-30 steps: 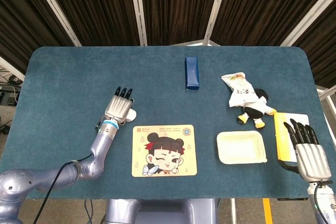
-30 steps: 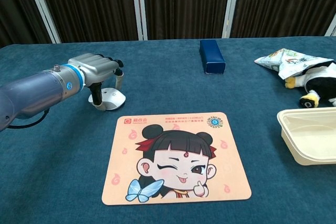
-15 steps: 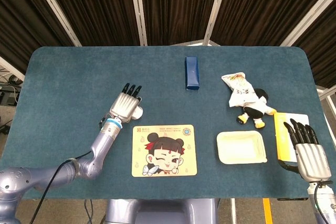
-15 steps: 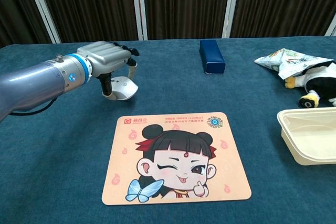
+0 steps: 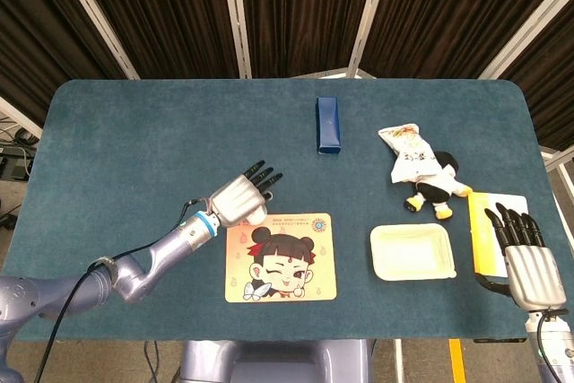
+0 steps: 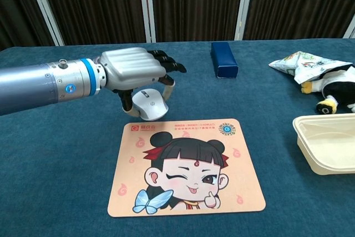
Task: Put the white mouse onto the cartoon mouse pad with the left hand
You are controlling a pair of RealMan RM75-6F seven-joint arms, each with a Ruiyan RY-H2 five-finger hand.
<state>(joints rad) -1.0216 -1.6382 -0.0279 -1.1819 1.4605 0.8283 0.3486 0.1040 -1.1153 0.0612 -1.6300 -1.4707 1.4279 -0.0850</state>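
Observation:
My left hand holds the white mouse from above, lifted off the table. The mouse hangs just beyond the far left corner of the cartoon mouse pad, which lies flat near the table's front edge and shows a winking girl. In the head view the hand covers most of the mouse. My right hand hovers over the table's right front corner, fingers spread, holding nothing.
A dark blue box lies at the back middle. A snack bag and a plush toy lie to the right. An empty white tray sits right of the pad, a yellow sheet beyond it.
My left hand has lifted the white mouse off the table and carried it right and nearer, up to the pad's far left corner. The right hand has not moved.

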